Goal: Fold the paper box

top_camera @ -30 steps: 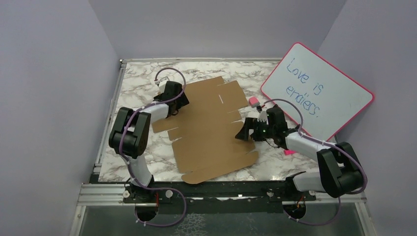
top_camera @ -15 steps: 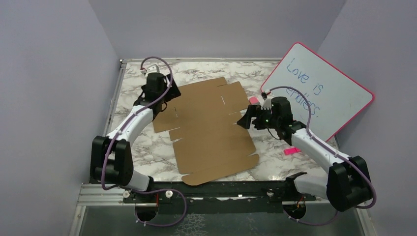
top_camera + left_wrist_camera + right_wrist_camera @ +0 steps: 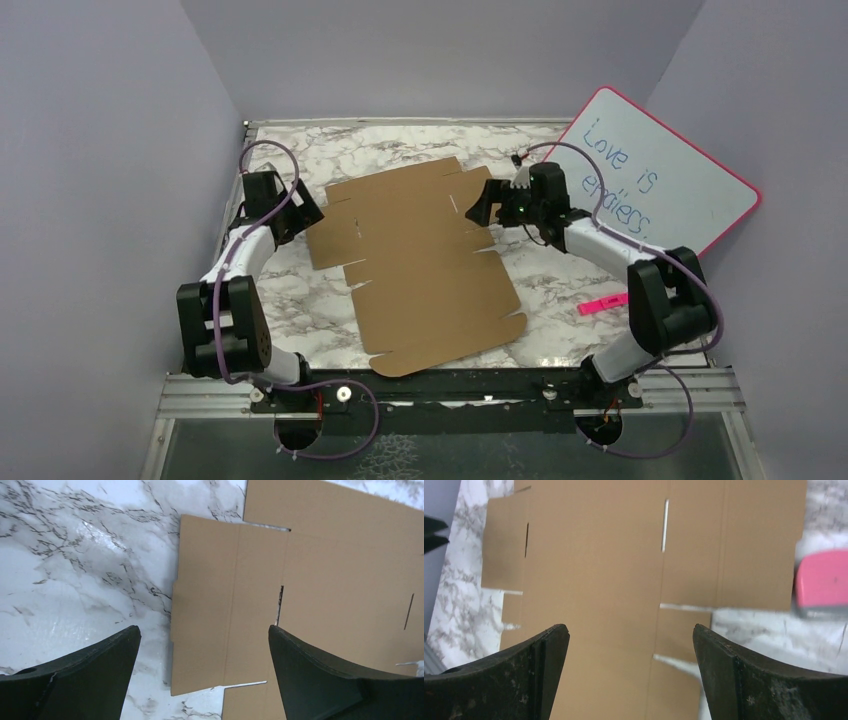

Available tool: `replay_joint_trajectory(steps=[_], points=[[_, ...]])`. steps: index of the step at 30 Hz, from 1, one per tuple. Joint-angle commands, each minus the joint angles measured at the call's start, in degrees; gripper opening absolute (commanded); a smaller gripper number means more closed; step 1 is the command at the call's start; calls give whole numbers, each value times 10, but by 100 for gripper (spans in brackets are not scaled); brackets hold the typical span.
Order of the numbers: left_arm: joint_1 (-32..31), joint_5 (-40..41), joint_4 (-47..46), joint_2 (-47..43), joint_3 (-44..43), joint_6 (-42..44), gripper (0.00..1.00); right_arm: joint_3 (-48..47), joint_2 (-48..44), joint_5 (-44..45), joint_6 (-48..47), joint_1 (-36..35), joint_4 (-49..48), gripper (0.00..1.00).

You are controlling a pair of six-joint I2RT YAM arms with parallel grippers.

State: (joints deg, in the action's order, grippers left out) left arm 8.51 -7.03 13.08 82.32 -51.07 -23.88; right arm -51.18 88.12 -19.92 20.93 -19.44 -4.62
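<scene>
Task item: the paper box [image 3: 420,265], a flat die-cut sheet, lies unfolded in the middle of the tabletop [image 3: 290,300]; no flap is raised.
Left fingers [image 3: 75,680]: spread wide and empty. They have drawn back from over the sheet and now hang at the outer edge of its left flap, one over marble, one over cardboard.
Right fingers [image 3: 754,680]: spread wide and empty. They have travelled from the sheet's right edge to above its far right corner.
Sheet position: unchanged over the last second, by the overhead view.
Meaning: both arms appear to be taking up stations on opposite sides; folding is judged not yet begun.
Count: one sheet; two arms; one whiteboard [image 3: 660,185]; one pink marker [image 3: 603,302]; one pink block [image 3: 821,577], blurred, probably an eraser.
</scene>
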Motion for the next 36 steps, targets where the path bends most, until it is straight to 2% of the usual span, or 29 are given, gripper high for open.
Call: replay_joint_trajectory(steps=[1, 9, 15, 20, 36], points=[[1, -45, 9, 33, -7, 37, 99, -62, 69, 42, -1, -3, -54, 100], [1, -52, 12, 59, -14, 52, 99, -119, 173, 135, 19, -2, -82, 100], [1, -52, 21, 87, -24, 60, 99, -166, 226, 71, 14, -3, -90, 100], [1, -56, 31, 114, -36, 68, 99, -157, 253, 42, 34, -3, -92, 100], [1, -117, 36, 136, -47, 78, 98, 15, 128, 95, 50, -2, -45, 100]])
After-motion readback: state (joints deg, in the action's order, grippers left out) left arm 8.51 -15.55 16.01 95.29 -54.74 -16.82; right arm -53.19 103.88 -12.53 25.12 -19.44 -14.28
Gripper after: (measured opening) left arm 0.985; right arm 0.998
